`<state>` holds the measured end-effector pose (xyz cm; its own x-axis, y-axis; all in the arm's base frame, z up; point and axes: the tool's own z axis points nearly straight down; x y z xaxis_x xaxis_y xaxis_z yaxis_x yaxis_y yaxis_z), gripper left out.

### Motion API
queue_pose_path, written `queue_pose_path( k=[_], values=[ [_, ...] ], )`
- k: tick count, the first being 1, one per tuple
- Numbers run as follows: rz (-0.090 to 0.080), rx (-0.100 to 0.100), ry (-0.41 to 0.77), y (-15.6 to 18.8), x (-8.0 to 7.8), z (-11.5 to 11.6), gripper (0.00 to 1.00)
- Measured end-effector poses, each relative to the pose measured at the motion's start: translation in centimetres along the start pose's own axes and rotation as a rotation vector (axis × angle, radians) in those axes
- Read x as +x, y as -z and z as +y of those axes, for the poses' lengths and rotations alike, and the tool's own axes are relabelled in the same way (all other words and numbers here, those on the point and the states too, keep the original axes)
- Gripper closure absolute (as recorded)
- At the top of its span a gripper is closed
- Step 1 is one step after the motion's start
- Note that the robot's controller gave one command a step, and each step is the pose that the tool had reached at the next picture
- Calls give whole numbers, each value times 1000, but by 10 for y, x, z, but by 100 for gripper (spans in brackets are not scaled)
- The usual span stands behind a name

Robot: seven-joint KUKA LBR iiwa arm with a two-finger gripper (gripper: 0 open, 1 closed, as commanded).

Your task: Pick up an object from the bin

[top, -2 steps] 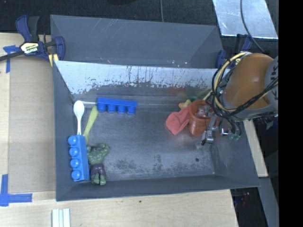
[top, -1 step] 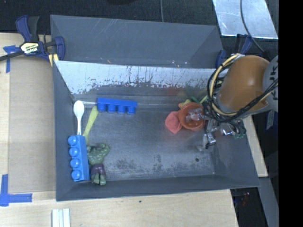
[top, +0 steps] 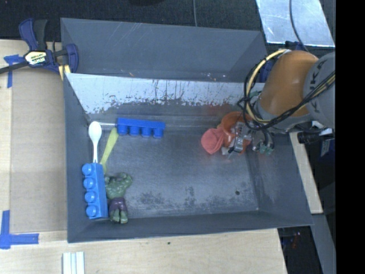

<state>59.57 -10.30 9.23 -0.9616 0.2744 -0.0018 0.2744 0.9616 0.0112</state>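
**Low at the right side of the bin (top: 171,50), against a pink lump**

My gripper (top: 239,140) sits by the right wall (top: 279,193), touching or just beside a rounded pink thing (top: 213,141), with an orange piece (top: 231,121) just beyond on the far side. Whether my grip is open or closed, I cannot tell. The risks I judge: I shove the pink thing left instead of catching it, drag the orange piece along, or scrape the wall. The green figure (top: 118,194) lies well apart, near left.

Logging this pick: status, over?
Claw low at bin's right, beside pink rounded thing. Hold unconfirmed. Rear blue brick strip, white spoon, Hulk figure well left, nothing in the way.
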Motion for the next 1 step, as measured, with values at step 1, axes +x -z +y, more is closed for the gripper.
queue_pose_path(
  k=[1],
  values=[
    [6, -3, -132, 0, -8, 4, 100]
  ],
)
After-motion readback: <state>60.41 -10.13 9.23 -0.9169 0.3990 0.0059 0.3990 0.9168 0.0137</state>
